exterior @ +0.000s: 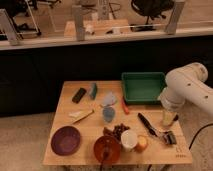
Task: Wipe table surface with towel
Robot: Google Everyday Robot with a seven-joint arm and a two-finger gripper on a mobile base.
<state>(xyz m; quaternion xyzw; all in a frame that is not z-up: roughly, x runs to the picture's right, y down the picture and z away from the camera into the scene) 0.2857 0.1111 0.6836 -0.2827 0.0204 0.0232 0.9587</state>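
The towel (108, 99) lies crumpled toward the far edge of the table surface (66, 111), about midway along it. It is just behind the slate-blue cup (108, 114), near the teal block (93, 90), and left of the green tray (144, 86) at the far right corner. The gripper (169, 116) hangs over the right edge, well apart from the cloth, jaws wide and holding nothing. We judge the reach risky: crossing from that side, the arm could clip the black brush (147, 124) or the red stick (125, 106). The cloth is thin and flat — the jaws may close on wood alone. Bare wood is scarce too — a wiping stroke could shove the cup.
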